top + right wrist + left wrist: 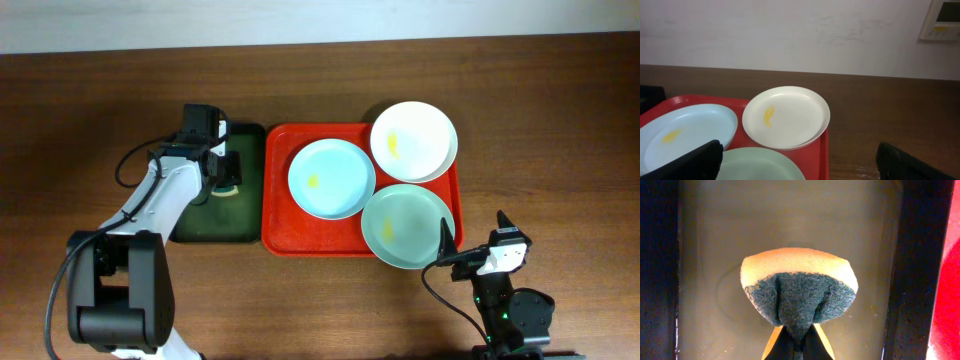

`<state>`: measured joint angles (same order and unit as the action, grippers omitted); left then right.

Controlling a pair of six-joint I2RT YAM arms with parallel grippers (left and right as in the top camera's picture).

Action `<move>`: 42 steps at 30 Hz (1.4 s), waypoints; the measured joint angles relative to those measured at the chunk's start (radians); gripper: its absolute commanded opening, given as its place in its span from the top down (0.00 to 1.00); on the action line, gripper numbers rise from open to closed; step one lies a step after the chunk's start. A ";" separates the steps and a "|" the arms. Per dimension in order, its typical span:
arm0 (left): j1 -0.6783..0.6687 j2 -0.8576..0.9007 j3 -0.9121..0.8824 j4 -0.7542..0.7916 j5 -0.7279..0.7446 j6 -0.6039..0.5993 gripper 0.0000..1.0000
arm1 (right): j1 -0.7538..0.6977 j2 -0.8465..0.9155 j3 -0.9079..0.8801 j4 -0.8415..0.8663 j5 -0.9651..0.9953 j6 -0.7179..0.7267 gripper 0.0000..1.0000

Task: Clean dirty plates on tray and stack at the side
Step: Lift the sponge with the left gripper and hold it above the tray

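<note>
We see the brown wooden worktop [560,80] running the full width, with open wood along the far side and to the right of the trays. On the left, the left arm crosses much of the room.

The red tray [280,225] lies at the middle, and its left rim runs just beside the right rim of the dark green tray [225,222]. The two long edges are parallel and all but touching. The green tray's floor looks wet.

All three plates sit on the red tray. The white plate [413,141] fills the far right corner and hangs over the rim there. The pale blue plate [331,178] lies left of centre, inside the rim. The pale green plate [407,226] takes the near right corner, with its near edge out past the tray's rim. The three are crowded rim to rim, so little red shows between them. We see a yellow smear on the white plate and another on the blue one.

The right tool [474,235] sits at the near right corner of the red tray. Its jaws are spread wide and grip nothing, and one finger reaches over the green plate's edge.

The left tool [799,340] is above the green tray, pinched tight on a sponge [799,292] with its yellow side down and its green scouring face bunched between the fingers.
</note>
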<state>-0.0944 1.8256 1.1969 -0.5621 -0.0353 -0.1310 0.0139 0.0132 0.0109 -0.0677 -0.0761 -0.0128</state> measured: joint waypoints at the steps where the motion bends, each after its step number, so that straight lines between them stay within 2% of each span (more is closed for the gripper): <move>1: 0.000 0.000 0.000 0.000 0.000 0.000 1.00 | 0.000 0.000 0.000 0.000 0.000 0.000 0.01; 36: 0.000 0.000 0.000 -0.001 0.000 0.000 1.00 | 0.000 0.000 0.000 0.000 0.000 0.001 0.02; 42: 0.000 0.000 0.000 -0.001 0.000 0.048 1.00 | 0.001 0.000 0.000 0.000 0.000 0.000 0.02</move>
<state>-0.0940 1.8256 1.1969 -0.5632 -0.0353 -0.0834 0.0147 0.0132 0.0109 -0.0677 -0.0761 -0.0128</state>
